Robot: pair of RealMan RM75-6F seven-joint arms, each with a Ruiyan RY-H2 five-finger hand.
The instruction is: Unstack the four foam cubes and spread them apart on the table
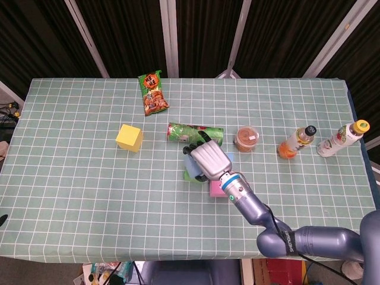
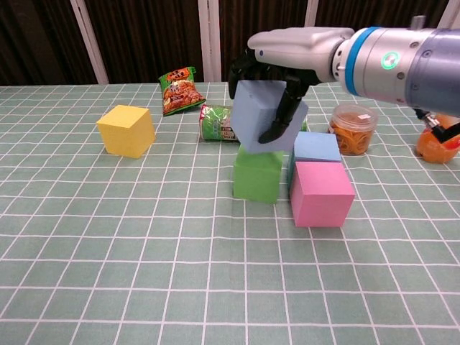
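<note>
Above the green foam cube (image 2: 257,175), my right hand (image 2: 277,66) grips the pale blue foam cube (image 2: 260,117) tilted and lifted, so I can carry it clear of the pink foam cube (image 2: 320,193).

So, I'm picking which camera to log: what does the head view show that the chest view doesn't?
Head view only: the pale bottle at the far right. Clearer in the chest view: the blue cube tilted in the right hand, over the green cube. Both: yellow cube, pink cube, snack bag.
</note>
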